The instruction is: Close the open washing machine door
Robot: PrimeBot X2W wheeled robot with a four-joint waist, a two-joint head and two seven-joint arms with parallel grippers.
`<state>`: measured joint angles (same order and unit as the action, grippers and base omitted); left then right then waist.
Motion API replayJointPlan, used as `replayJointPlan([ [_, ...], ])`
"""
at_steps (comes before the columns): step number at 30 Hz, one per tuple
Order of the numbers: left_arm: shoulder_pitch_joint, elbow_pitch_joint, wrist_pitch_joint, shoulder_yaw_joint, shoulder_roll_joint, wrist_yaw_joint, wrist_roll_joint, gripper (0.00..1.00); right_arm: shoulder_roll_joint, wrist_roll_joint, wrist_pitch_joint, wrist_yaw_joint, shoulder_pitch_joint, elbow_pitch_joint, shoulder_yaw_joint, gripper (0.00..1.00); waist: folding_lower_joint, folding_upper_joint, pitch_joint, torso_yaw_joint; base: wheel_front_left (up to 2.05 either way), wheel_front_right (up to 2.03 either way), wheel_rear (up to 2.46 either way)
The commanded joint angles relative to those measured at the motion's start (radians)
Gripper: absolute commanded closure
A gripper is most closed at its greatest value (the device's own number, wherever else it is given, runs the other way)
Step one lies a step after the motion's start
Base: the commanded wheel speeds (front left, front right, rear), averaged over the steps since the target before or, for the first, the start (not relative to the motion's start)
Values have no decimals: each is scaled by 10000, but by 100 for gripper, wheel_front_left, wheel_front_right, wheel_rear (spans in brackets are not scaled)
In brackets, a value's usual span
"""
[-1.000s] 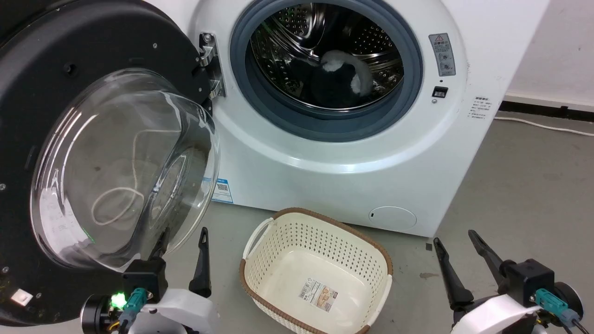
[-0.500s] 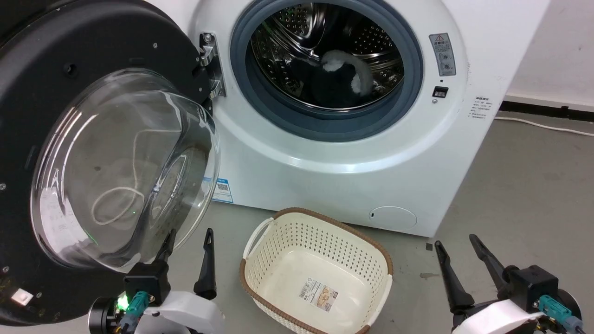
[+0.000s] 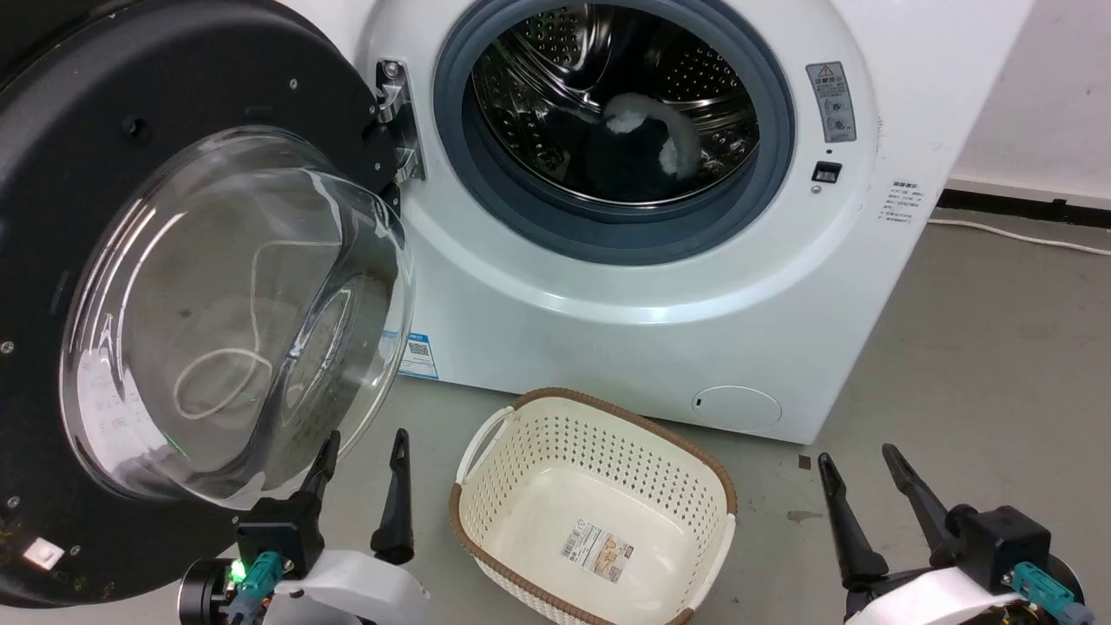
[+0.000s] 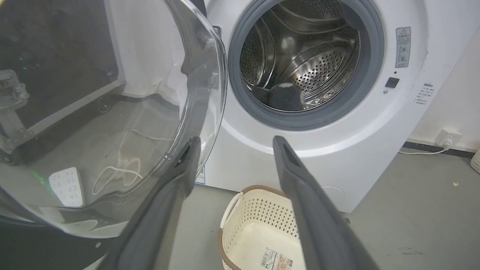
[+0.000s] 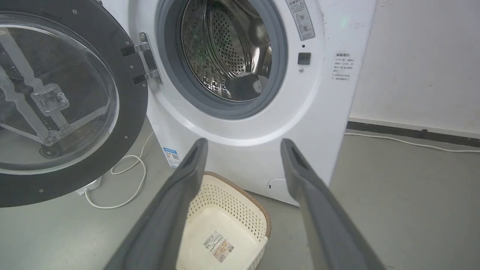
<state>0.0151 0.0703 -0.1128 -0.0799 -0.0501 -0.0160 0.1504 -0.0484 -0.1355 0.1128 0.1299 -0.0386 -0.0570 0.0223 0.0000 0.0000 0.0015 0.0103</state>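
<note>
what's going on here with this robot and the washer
A two-armed robot faces a white washing machine whose round door hangs wide open on the robot's left. Dark and pale laundry lies in the drum, and a cream basket sits in front of it. The left gripper is open, close by the lower edge of the door's glass; whether it touches is unclear. The right gripper is open too, low on the right, holding nothing. The door isn't closed yet.

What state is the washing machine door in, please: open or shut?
Open: the washing machine door stands swung out on its hinge, leaving the drum exposed.
</note>
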Motion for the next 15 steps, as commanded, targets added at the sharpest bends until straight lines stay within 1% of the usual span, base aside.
replayJointPlan([
  [1,67,20,-109,-24,-1,-51,125,100,-8,-128,111,4,-147,-40,26,0,0,0,0,1,0,0,0],
  [5,96,-187,-193,-36,-1,31,207,100,-9,-235,195,4,-174,-72,27,0,0,0,-6,29,0,0,0],
  [7,134,-546,-235,15,-1,101,217,100,-9,-287,237,4,-191,-87,9,0,0,0,-10,73,0,0,0],
  [12,333,-2210,-339,321,-1,256,133,100,-10,-413,341,4,-240,-126,-54,0,0,0,-22,367,0,0,0],
  [15,567,-3432,-401,683,-1,147,113,100,-10,-471,403,5,-269,-163,-68,0,0,0,-54,661,0,0,0],
])
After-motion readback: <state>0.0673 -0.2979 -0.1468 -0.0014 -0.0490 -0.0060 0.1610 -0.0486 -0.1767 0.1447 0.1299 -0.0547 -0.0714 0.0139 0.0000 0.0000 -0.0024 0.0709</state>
